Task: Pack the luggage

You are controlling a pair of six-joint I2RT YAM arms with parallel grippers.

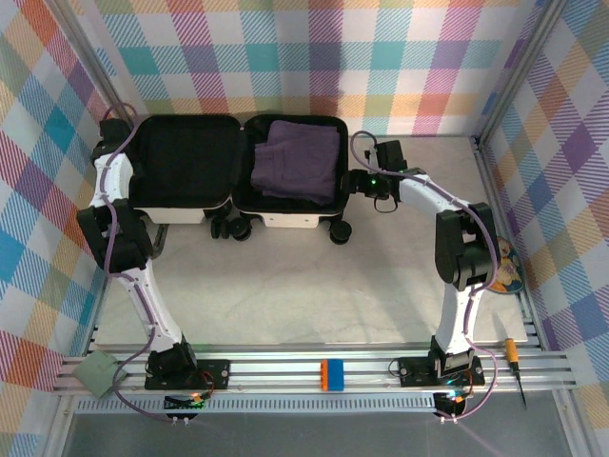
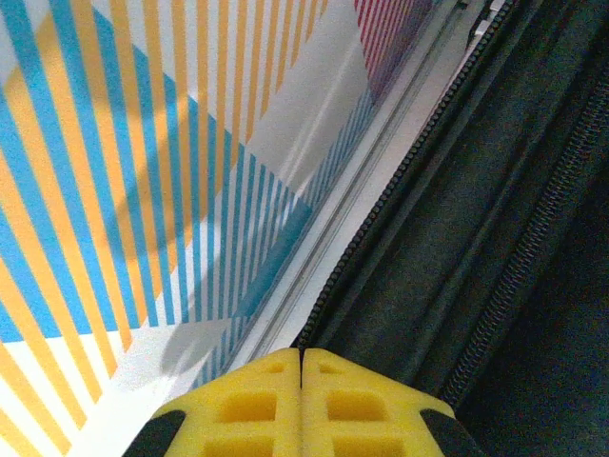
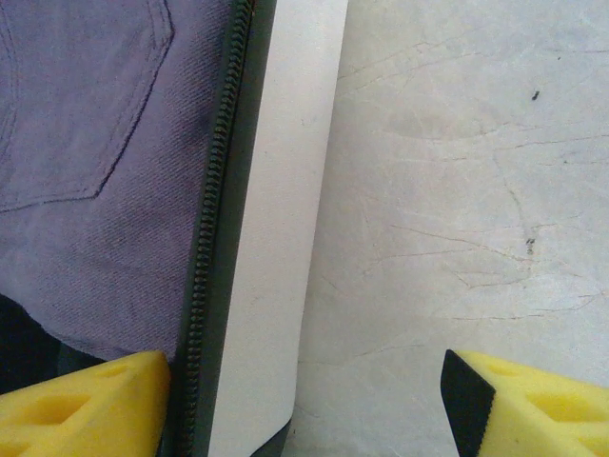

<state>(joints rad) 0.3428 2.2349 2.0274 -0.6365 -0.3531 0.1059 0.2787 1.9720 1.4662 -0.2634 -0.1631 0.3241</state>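
hidden | purple garment (image 3: 86,143): cut off left | luggage (image 3: 276,238) wall: cut off (top, bottom)

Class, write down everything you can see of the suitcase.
The suitcase lies open flat at the far side of the table, a hard white shell with black lining, zipped rims and black wheels facing near. Its left half is bare; the right holds a folded purple garment. The open right gripper straddles its right wall; the shut left gripper sits at its left rim.
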